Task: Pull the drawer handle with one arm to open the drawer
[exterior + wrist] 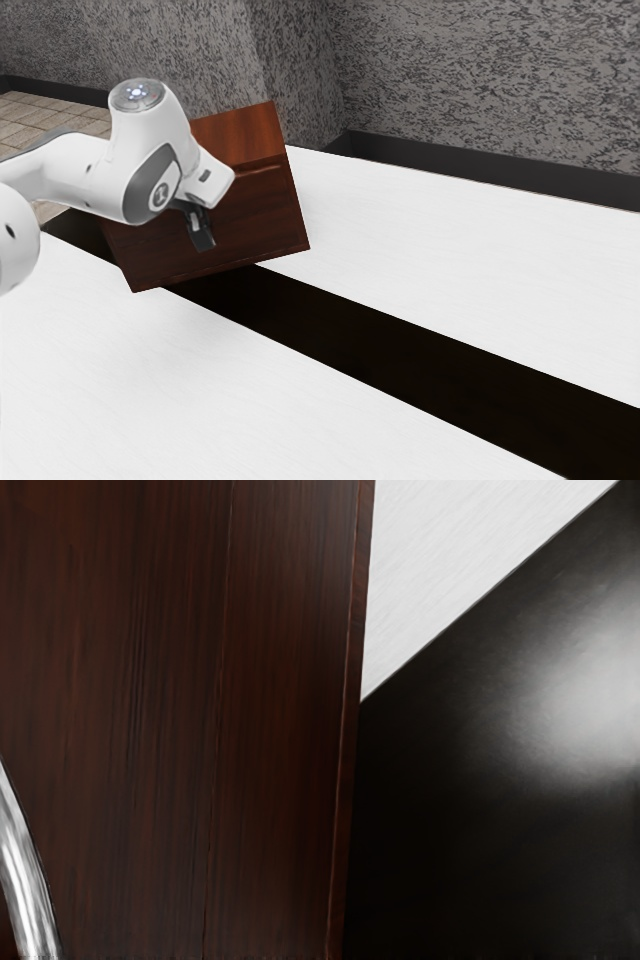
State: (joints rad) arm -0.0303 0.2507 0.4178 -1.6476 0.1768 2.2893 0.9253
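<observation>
A dark reddish wooden drawer cabinet [262,205] stands tilted at the far left of the white table. My black gripper [203,234] hangs right in front of the cabinet's front face, with the white arm covering the cabinet's left part. In the wrist view the wooden drawer front [180,720] is very close, with vertical seams running across it. A shiny curved metal handle [22,880] shows beside my hand, off to one side and not under it. In the exterior view the handle is hidden.
The white tabletop [460,250] stretches to the exterior view's right. A wide black gap [400,355] runs diagonally from under the cabinet between it and a second white surface [150,400]. A grey speckled wall [480,70] stands behind.
</observation>
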